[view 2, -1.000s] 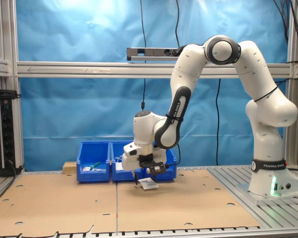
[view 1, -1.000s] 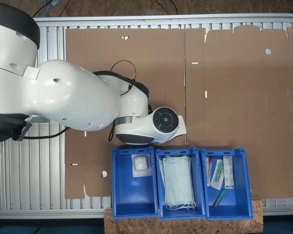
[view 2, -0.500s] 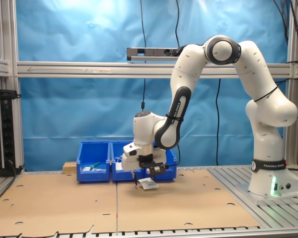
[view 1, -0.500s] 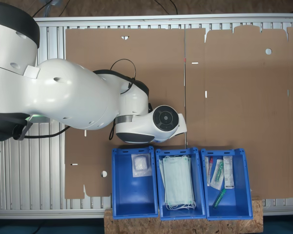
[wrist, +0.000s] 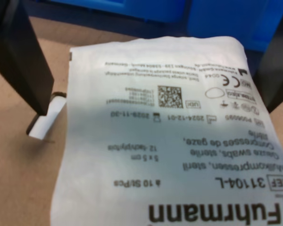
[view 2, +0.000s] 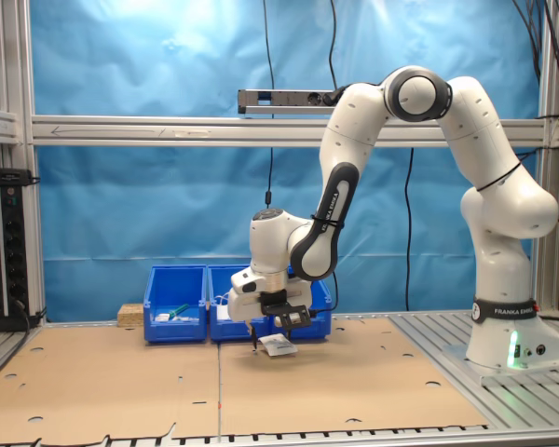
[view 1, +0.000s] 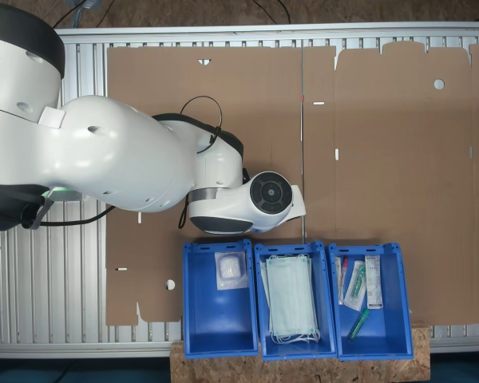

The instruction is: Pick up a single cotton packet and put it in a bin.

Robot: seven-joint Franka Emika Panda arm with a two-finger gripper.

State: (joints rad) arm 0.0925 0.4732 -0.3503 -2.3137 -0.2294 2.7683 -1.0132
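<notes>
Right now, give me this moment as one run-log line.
tool: open above cotton packet | packet: lying on cardboard | position: in front of the blue bins | bin: holds one white packet | step: transfer not yet done

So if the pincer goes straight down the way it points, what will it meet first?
Probably the packet just below. The pincer points down with the packet under it, short of the bins, though depth is unclear.

The packet (wrist: 170, 141) is white with fine black print. Three bins (view 1: 219, 319) are bright blue; one holds pale green masks (view 1: 291, 295). The arm (view 2: 466, 140) is glossy white with black joints, over brown cardboard (view 2: 121, 382).
</notes>
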